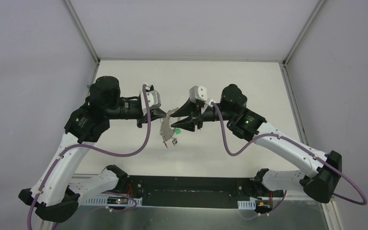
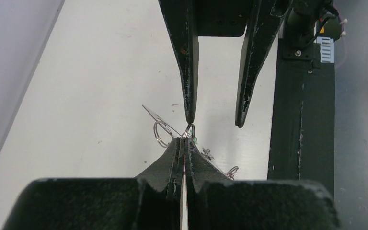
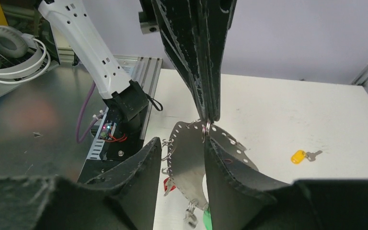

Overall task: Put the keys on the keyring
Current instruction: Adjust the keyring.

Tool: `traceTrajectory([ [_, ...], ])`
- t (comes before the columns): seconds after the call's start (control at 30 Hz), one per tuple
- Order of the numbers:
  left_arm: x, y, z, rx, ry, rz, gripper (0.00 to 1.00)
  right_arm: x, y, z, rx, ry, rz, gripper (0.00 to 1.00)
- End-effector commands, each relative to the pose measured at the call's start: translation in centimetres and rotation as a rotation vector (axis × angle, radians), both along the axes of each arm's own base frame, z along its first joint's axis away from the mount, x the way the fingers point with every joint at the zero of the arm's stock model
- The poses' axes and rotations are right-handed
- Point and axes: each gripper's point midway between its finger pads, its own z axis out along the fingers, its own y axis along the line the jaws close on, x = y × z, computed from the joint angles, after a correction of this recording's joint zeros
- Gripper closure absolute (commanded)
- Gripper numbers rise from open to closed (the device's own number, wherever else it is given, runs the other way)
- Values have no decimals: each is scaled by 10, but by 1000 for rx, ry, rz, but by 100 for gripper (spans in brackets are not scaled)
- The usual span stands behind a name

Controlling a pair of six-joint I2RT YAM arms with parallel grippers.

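The keyring [image 3: 187,158] is a silvery flat plate with holes along its edge and small split rings on it. It hangs in the air between the grippers [image 1: 166,130]. My left gripper [image 3: 212,119] is shut on its top edge beside a small ring [image 3: 205,127]. In the left wrist view [image 2: 184,140] the plate shows edge-on. My right gripper [image 3: 182,140] is open, its fingers both on one side of the plate, and one fingertip [image 2: 189,117] touches the small ring. A green tag [image 3: 206,219] and a red tag [image 3: 168,184] hang from the plate. A yellow-tagged key [image 3: 299,156] lies on the table. No black tag shows.
The black mounting rail [image 2: 302,120] with the arm bases runs along the table's near edge. Headphones [image 3: 9,48] lie on the metal bench beyond it. Grey walls and aluminium posts [image 1: 81,31] close in the white table.
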Motion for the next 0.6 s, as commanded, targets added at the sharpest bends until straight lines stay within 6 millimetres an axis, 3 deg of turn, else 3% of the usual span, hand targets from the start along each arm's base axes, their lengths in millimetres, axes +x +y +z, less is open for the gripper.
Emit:
traceTrajectory([
  [0.0, 0, 8, 14, 43, -93, 6, 100, 1, 9, 11, 6, -43, -4, 60],
  [0.4, -2, 12, 10, 79, -97, -5, 100, 16, 20, 5, -16, -21, -70, 55],
  [0.57, -3, 11, 8, 78, -91, -14, 100, 12, 28, 5, -11, 1, -39, 64],
])
